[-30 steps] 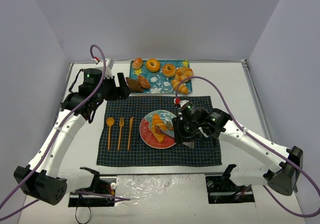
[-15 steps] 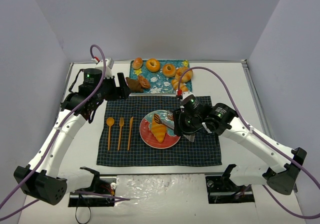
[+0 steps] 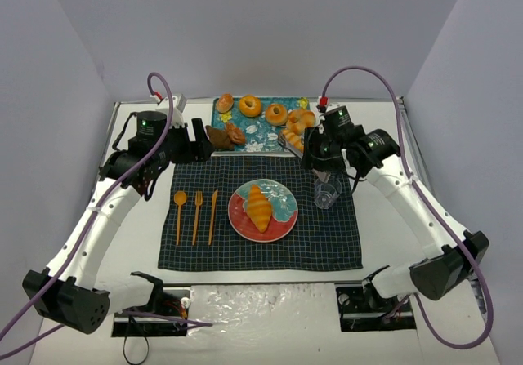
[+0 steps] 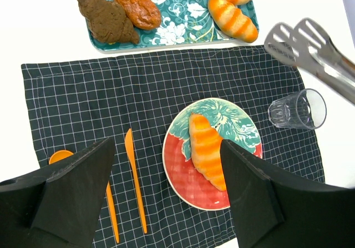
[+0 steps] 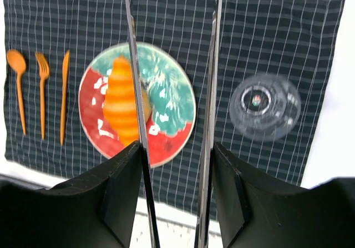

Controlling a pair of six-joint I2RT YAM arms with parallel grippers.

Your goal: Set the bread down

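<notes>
clamping the tongs [image 4: 308,34] in my right gripper [image 3: 325,154], bread [image 3: 260,207] plated, i could tip the glass [image 3: 327,192] by swinging low.

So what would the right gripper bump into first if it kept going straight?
Probably the paler croissant at the near corner of the tray: the right gripper holds tongs aimed that way. Their height is unclear, so they could pass over it.

bread [image 3: 260,207] open above | glass [image 3: 327,192] right of plate [image 3: 282,202] | cutlery [image 3: 197,216] left
</notes>
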